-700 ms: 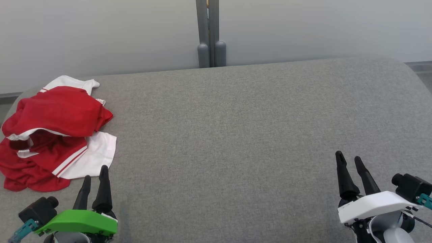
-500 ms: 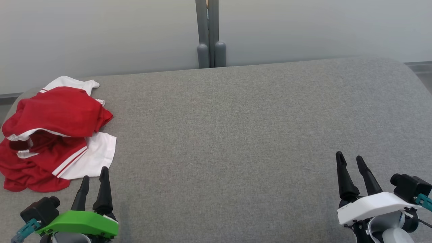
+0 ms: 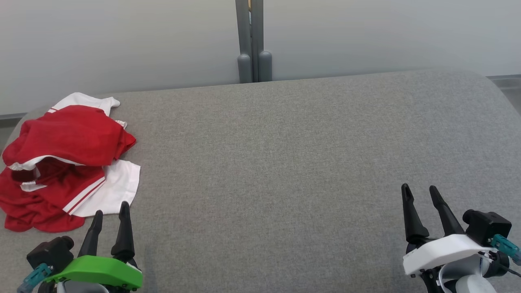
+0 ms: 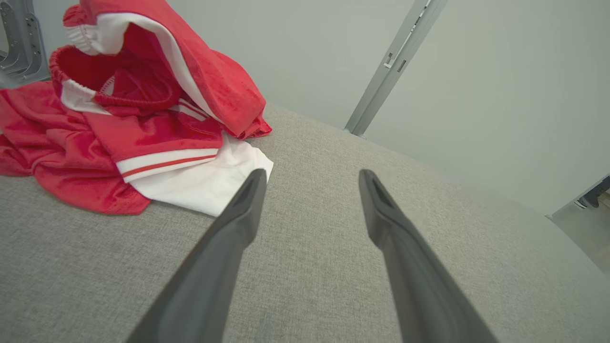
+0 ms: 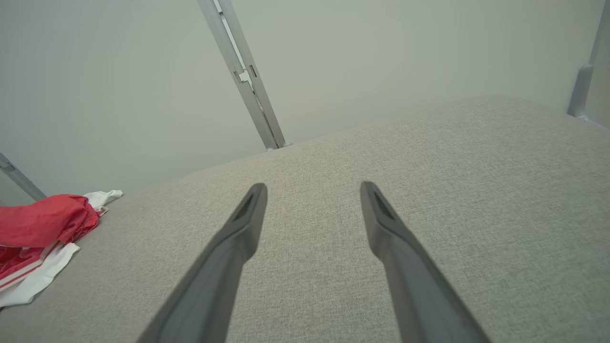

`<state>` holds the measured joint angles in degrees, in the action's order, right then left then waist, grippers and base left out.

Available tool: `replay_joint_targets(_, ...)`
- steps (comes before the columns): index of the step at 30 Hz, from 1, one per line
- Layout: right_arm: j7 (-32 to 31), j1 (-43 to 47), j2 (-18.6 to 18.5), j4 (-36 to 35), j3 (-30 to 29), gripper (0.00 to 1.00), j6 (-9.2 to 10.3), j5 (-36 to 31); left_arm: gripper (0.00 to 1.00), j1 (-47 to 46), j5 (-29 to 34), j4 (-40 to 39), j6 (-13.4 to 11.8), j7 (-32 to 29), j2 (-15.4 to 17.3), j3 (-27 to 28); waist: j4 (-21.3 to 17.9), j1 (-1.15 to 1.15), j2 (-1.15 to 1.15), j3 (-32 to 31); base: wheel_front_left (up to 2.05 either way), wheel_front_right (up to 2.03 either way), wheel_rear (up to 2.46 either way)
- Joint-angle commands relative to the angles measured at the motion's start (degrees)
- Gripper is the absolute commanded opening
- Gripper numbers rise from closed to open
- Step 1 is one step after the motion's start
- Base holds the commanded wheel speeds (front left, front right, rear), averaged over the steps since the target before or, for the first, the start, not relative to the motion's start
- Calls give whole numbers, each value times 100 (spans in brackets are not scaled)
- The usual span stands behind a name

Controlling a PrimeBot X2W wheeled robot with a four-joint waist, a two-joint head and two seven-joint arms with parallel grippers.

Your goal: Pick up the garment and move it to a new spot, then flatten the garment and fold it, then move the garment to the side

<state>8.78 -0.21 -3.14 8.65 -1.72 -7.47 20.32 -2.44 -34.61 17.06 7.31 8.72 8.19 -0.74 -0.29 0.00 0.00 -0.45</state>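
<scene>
Red-and-white garment (image 3: 65, 162) crumpled at far-left of grey table (image 3: 285, 162). Left gripper (image 3: 110, 209) just beside white hem, fingers spread, empty. Right gripper (image 3: 419, 192) well apart, spread, empty.

Left hand (image 3: 110, 207) and right hand (image 3: 418, 187) have turned slightly.

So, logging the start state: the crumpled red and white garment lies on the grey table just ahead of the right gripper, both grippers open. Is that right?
Not quite: the garment lies just ahead of the left gripper, not the right gripper, as the head view shows. The rest holds: crumpled, on the grey table, both grippers open.
</scene>
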Motion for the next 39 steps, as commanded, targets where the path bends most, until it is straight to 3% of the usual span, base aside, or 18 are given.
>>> replay_joint_targets(1,73,30,-63,-59,24,100,-3,-185,100,24,158,-31,24,58,81,-30,-3,0,0,-8,0,0,0)
replay_joint_targets(23,363,125,-165,-116,24,100,-3,-1169,100,121,772,276,23,351,479,-609,-41,0,0,-41,0,0,0)
replay_joint_targets(39,520,147,-138,-2,44,100,-3,-1609,100,92,976,666,24,522,480,-622,-17,0,0,-58,0,0,0)
